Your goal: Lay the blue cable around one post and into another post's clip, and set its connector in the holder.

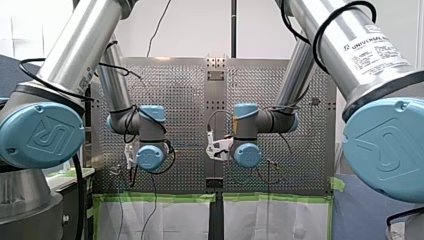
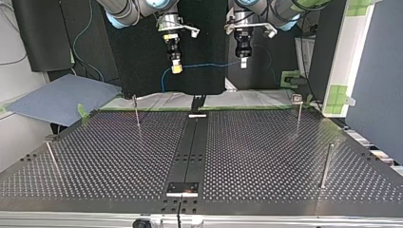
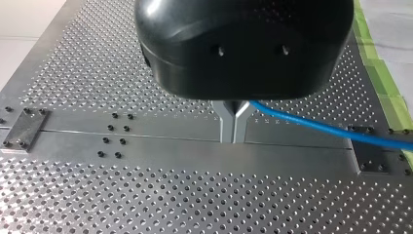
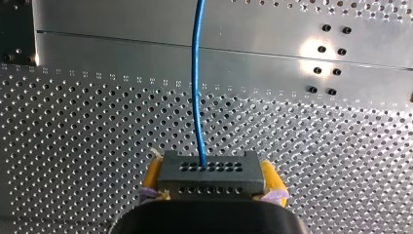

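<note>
While both hang above the tabletop (image 2: 266, 156) | right end effector (image 4: 213, 181) clamps connector (image 4: 209, 168) | left end effector (image 3: 234, 127) pinches blue cable (image 3: 316, 125)

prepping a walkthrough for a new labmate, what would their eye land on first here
Most likely the blue cable, stretched in mid-air between my right gripper and my left gripper, high at the back of the top view. The right one's yellow pads clamp the dark connector, and the left one's metal fingers pinch the cable further along. Thin posts stand bare on the perforated table below.
</note>
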`<action>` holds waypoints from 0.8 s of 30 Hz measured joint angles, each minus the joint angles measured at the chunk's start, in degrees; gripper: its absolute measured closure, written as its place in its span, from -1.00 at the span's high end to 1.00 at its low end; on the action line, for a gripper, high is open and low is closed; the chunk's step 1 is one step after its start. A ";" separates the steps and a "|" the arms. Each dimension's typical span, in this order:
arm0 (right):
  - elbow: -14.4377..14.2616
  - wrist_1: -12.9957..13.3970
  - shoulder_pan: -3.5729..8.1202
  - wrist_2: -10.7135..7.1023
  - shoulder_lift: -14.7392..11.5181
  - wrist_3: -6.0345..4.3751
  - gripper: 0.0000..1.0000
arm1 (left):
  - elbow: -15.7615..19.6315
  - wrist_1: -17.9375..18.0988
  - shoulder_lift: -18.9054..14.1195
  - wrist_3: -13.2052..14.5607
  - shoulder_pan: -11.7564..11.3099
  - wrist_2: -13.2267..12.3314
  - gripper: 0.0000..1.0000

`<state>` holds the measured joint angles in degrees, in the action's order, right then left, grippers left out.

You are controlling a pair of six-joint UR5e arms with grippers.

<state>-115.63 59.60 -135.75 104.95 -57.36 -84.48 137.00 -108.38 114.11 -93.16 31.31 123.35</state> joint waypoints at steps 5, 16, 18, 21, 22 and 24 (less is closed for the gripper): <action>0.00 0.00 0.00 0.00 0.00 0.00 -1.00 | 0.00 0.00 0.00 0.00 0.00 0.00 -1.00; -0.01 0.00 0.00 -0.02 0.00 0.00 -1.00 | 0.00 0.00 0.00 0.00 0.04 0.04 -1.00; -0.11 -0.10 -0.02 -0.03 0.10 0.04 -1.00 | 0.00 0.00 0.00 0.00 0.06 0.06 -1.00; -0.59 -0.62 -0.06 -0.02 0.94 0.07 -1.00 | 0.00 0.00 0.00 0.00 0.07 0.08 -1.00; -0.68 -0.73 -0.07 -0.01 1.31 0.08 -1.00 | 0.00 0.00 0.00 0.00 0.08 0.08 -1.00; -0.80 -0.87 -0.08 -0.01 2.23 0.08 -1.00 | 0.00 0.00 0.00 0.00 0.08 0.09 -1.00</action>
<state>-116.43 58.73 -135.83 104.94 -55.13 -84.40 137.00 -108.38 114.11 -93.16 31.39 123.44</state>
